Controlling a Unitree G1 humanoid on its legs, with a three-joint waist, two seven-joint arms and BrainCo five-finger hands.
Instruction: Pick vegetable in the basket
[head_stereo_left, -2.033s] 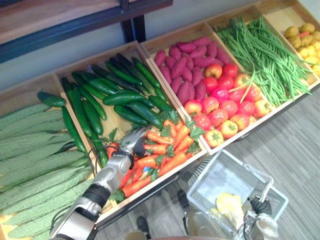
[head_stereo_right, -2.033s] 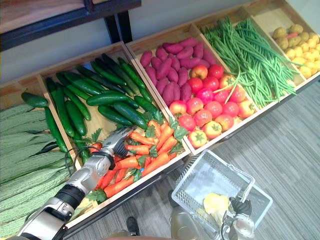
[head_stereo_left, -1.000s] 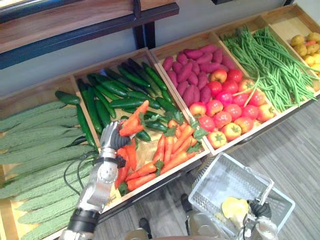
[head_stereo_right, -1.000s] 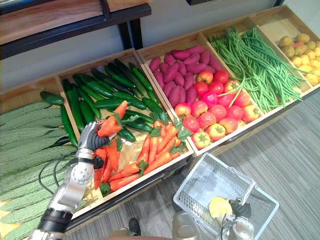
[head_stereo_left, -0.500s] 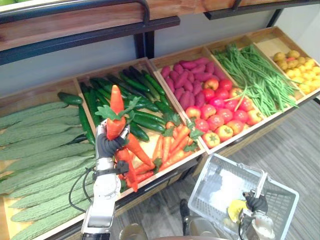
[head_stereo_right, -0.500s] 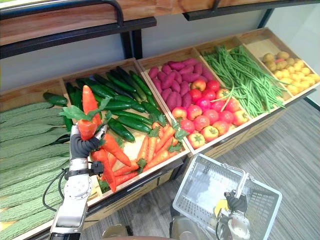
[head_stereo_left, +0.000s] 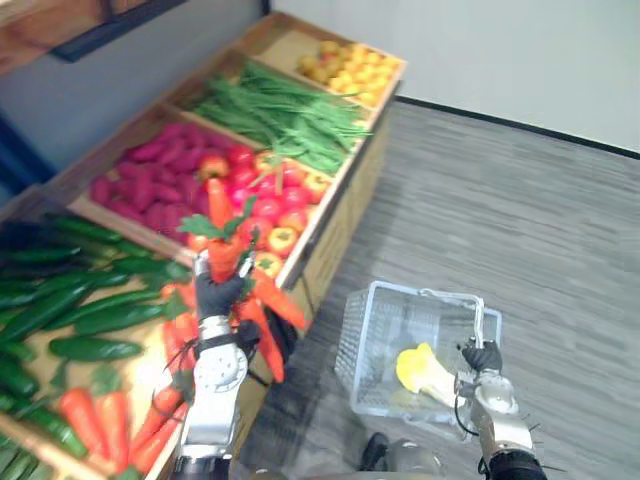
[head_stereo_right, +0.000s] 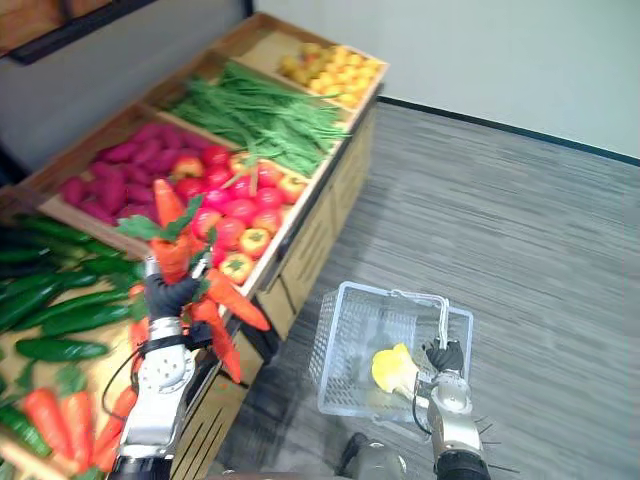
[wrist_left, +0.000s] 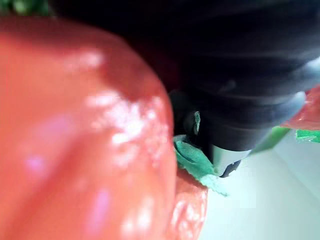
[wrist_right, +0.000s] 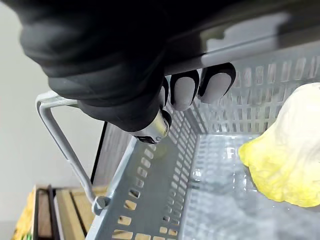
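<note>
Though the head camera has swung round, the left hand (head_stereo_left: 218, 296) still grasps the bunch of orange, green-leafed carrots (head_stereo_left: 224, 252), with the pale grey plastic basket (head_stereo_left: 362, 340) well to its right. The left wrist view shows carrot against the palm. In the right wrist view, the right hand (wrist_right: 115, 75) is curled round the basket's handle (wrist_right: 250, 35).

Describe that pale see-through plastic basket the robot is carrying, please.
The pale grey plastic basket is rectangular, with slotted, see-through walls and a thin handle. The robot's right hand has its fingers curled round that handle, holding the basket above the grey floor, beside the wooden produce stand. One lumpy yellow item lies inside, on the hand's side.
</note>
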